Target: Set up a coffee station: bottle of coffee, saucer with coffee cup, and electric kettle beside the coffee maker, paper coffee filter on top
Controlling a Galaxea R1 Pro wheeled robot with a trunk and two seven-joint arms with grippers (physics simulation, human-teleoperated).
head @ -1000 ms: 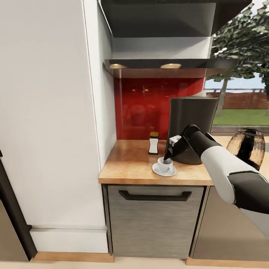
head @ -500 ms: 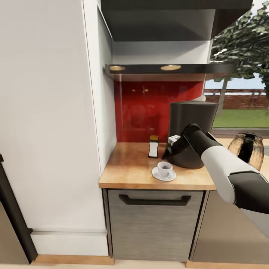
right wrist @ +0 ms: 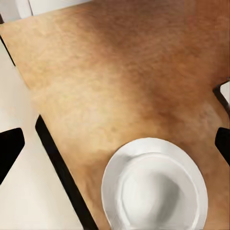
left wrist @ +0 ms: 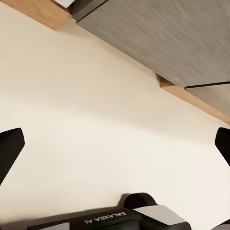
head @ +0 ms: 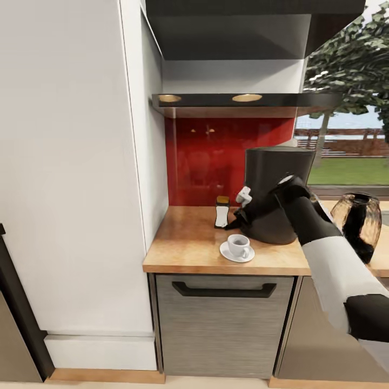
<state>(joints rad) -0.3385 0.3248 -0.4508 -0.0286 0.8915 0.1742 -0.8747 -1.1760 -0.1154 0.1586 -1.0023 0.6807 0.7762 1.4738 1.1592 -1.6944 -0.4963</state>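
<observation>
Up front in the head view, the coffee cup (head: 237,246) sits on the saucer (head: 236,253) near the front edge of the desk (head: 183,243), just in front of the tall dark coffee maker (head: 277,186). The bottle of coffee (head: 221,212) stands upright a little further back, beside the coffee maker and against the red backsplash (head: 210,156). The right hand (head: 236,220) hangs above the desk between the bottle and the cup, touching neither — its arm crosses in front of the coffee maker's lower half. How wide its fingers are apart cannot be told from this angle. The electric kettle (head: 357,220) stands on the desk on the far side of the coffee maker, partly behind the arm. A grey drawer front (head: 224,319) with a dark handle lies under the desk.

Next, the left wrist view looks at pale floor (left wrist: 96,124) with grey cabinet fronts (left wrist: 158,38) and a wooden plinth beyond. The left hand (left wrist: 117,143) is spread wide with nothing between its dark fingertips (left wrist: 9,148).

Lastly, the right wrist view looks straight down on the wood-grain desk (right wrist: 120,81) — the cup (right wrist: 153,191) nests on the saucer (right wrist: 112,177) below. The right hand (right wrist: 117,143) is wide apart and holds nothing, its fingertips (right wrist: 8,146) at the picture's two sides.
</observation>
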